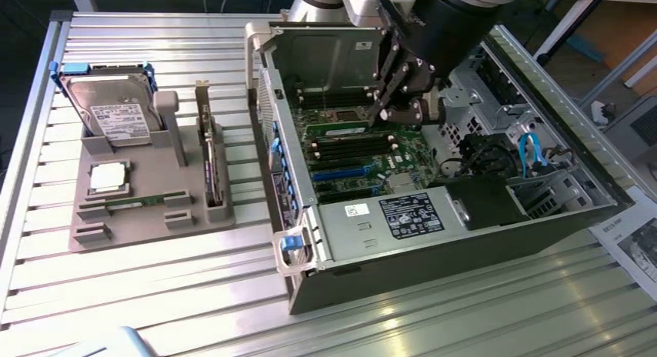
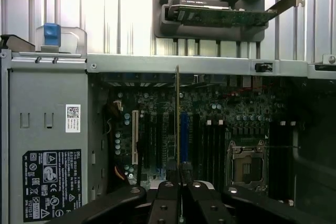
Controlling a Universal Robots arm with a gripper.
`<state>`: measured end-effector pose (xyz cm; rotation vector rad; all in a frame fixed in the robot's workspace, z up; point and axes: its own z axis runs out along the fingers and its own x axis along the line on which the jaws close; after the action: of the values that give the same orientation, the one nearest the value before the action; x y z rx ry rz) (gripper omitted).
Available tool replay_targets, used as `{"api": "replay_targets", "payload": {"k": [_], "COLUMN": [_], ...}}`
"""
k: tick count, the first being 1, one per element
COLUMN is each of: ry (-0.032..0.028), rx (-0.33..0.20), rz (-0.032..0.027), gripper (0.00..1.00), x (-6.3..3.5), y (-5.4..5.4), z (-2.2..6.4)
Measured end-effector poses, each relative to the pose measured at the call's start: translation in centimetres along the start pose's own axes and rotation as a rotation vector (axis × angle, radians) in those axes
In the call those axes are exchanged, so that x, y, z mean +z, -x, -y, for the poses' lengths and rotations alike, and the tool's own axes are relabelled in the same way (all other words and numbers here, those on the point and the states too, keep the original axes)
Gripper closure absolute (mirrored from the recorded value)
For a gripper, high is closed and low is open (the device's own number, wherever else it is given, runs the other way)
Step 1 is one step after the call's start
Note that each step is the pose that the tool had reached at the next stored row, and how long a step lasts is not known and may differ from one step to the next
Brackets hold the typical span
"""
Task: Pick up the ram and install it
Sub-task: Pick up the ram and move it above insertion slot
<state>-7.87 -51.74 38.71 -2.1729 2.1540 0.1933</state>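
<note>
1. The ribbed silver aluminium desk (image 1: 154, 295) has bare slats along the edge nearest the exterior view and in the strip between the grey plastic holder (image 1: 144, 218) and the open dark-grey metal computer case (image 1: 441, 257).
2. The holder sits near the desk edge at the exterior view's left. The case lies on its side toward the exterior view's right, its open face up and walled in by thin sheet-metal edges.
3. In the holder are a silver boxy hard drive (image 1: 118, 115) standing upright, a flat square silver CPU chip (image 1: 108, 176) and an upright dark expansion card (image 1: 211, 165).
4. Inside the case, a green motherboard (image 1: 359, 165) carries rows of long black slots (image 1: 349, 145).
5. The black robot arm (image 1: 451, 18) reaches down into the case, leaving little room on either side.
6. The jaws are clenched on the long thin green ram stick (image 2: 177, 119), which shows edge-on and juts straight out from between them above the slots.
</note>
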Motion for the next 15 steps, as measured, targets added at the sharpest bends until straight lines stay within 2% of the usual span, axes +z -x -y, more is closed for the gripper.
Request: {"api": "replay_targets", "payload": {"k": [2, 3, 15], "ry": [0.0000, 0.0001, 0.0005], "rx": [0.000, -0.001, -0.004], "rz": [0.0016, 0.0031, 0.0117], "gripper": [0.88, 0.88, 0.88], "x": [-0.02, -0.05, -0.17], "y": [0.0, -0.1, -0.4], "z": [0.52, 1.08, 3.28]}}
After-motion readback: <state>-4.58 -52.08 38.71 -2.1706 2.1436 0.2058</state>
